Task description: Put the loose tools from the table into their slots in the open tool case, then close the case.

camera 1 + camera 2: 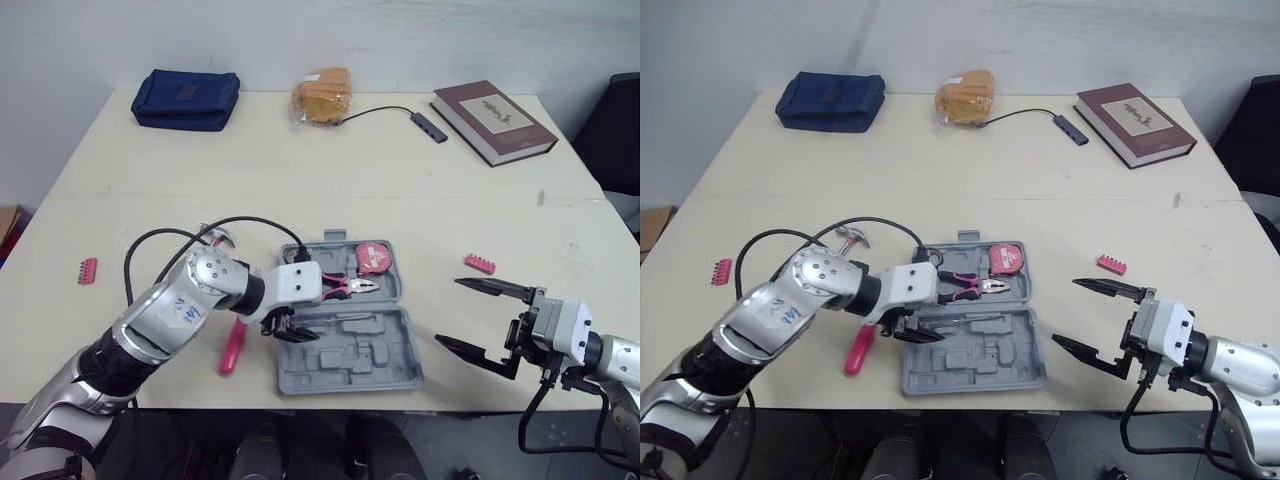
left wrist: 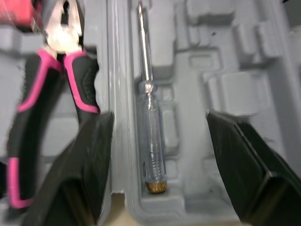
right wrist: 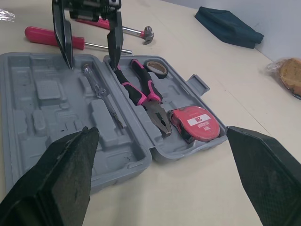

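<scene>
Roughly halfway, we reckon — left gripper (image 3: 91,66) gapes empty over the clear-handled screwdriver (image 3: 96,84) seated in the grey plastic case (image 1: 390,360); red-handled screwdriver (image 1: 232,347), steel hammer (image 3: 136,32) loose beside it.

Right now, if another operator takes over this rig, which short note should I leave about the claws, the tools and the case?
Left claw: open, holding nothing, over the near half of the case, its fingers either side of the clear screwdriver, which lies in its slot.
Right claw: open, empty, hovering to the right of the case.
Done: clear screwdriver, pliers, tape measure and black tape roll are in the case.
Loose on the table: red screwdriver and hammer left of the case, one pink bit holder far left, a second pink bit holder right of the case.
Left: stow these four, close the open case.
</scene>
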Motion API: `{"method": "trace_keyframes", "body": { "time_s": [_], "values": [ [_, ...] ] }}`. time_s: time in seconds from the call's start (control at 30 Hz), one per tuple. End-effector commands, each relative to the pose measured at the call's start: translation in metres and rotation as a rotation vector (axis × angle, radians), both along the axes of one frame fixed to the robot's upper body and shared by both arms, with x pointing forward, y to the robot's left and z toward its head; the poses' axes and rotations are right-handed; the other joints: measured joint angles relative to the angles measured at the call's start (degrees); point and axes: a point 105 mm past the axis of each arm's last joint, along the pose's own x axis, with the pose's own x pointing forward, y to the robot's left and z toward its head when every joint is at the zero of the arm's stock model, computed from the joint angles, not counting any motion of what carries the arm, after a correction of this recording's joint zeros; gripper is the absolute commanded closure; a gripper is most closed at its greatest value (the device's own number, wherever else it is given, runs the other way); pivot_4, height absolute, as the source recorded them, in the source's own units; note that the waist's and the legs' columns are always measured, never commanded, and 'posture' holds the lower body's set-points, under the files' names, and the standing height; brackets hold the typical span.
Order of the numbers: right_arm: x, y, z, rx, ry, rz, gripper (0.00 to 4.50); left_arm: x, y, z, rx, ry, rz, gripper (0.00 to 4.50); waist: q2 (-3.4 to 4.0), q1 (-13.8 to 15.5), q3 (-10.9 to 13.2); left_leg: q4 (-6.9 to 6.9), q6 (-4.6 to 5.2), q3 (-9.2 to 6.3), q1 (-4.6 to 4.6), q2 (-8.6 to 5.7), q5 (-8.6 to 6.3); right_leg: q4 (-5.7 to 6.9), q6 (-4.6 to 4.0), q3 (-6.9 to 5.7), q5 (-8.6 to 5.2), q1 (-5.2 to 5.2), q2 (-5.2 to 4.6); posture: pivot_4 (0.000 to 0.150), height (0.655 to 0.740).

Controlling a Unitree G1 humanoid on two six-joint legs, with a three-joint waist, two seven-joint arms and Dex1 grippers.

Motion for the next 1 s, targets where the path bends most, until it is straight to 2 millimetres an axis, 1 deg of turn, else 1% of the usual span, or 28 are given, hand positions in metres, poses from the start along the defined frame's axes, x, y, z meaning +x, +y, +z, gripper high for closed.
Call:
{"method": "trace_keyframes", "body": {
  "time_s": [0.03,0.07,0.13,0.23,0.33,0.53,0.83,1.0],
  "values": [
    [-0.002,0.006,0.007,0.009,-0.032,0.016,0.0,-0.001,-0.004,0.013,-0.15,-0.047,-0.071,1.9,0.0,0.1,0.0,0.01,0.0,0.0,0.0,0.0,0.0,0.01,0.0,-0.01,0.0,0.01,-0.01,0.15,0.74],
    [-0.002,0.007,0.007,0.01,-0.032,0.015,0.0,-0.001,-0.006,0.015,-0.204,-0.053,-0.089,2.16,0.0,0.1,0.0,0.02,0.01,0.0,0.0,-0.02,0.0,0.01,0.0,-0.01,0.0,0.01,-0.03,0.15,0.74],
    [-0.002,0.007,0.006,0.013,-0.032,0.013,0.0,0.001,-0.005,0.012,-0.248,-0.068,-0.109,3.01,0.0,0.1,0.0,0.06,0.02,0.01,-0.02,-0.02,0.0,0.01,0.02,-0.03,0.01,0.01,-0.04,0.15,0.74],
    [0.0,0.007,0.007,0.016,-0.037,0.008,0.0,0.007,-0.006,0.0,-0.278,-0.06,-0.09,4.42,0.0,0.1,0.0,0.06,0.02,0.03,-0.02,-0.02,-0.01,0.02,0.02,-0.03,0.01,0.01,-0.04,0.15,0.74],
    [0.001,0.007,0.007,0.017,-0.039,0.003,0.0,0.013,-0.009,-0.017,-0.264,-0.065,-0.075,4.42,0.0,0.1,0.0,0.06,0.03,0.05,-0.01,-0.03,-0.01,0.02,0.03,-0.04,0.02,0.01,-0.04,0.15,0.74],
    [0.001,0.007,0.007,0.02,-0.044,-0.009,0.0,0.019,-0.013,-0.033,-0.251,-0.061,-0.053,4.42,0.0,0.1,0.0,0.05,0.09,0.09,-0.03,-0.03,-0.05,0.01,0.04,-0.06,0.02,0.01,-0.04,0.15,0.74],
    [0.0,0.006,0.006,0.022,-0.048,-0.022,0.0,0.022,-0.009,-0.049,-0.173,-0.035,-0.005,4.42,0.01,0.1,0.0,0.05,0.14,0.08,0.0,-0.03,-0.08,0.02,0.05,-0.06,0.03,0.03,-0.06,0.15,0.74],
    [0.0,0.005,0.007,0.022,-0.053,-0.034,0.0,0.02,-0.004,-0.06,-0.078,-0.007,0.014,4.42,0.01,0.0,-0.1,0.05,0.22,0.08,0.04,-0.03,-0.12,0.02,0.05,-0.06,0.03,0.06,-0.05,0.15,0.74]
  ]
}}
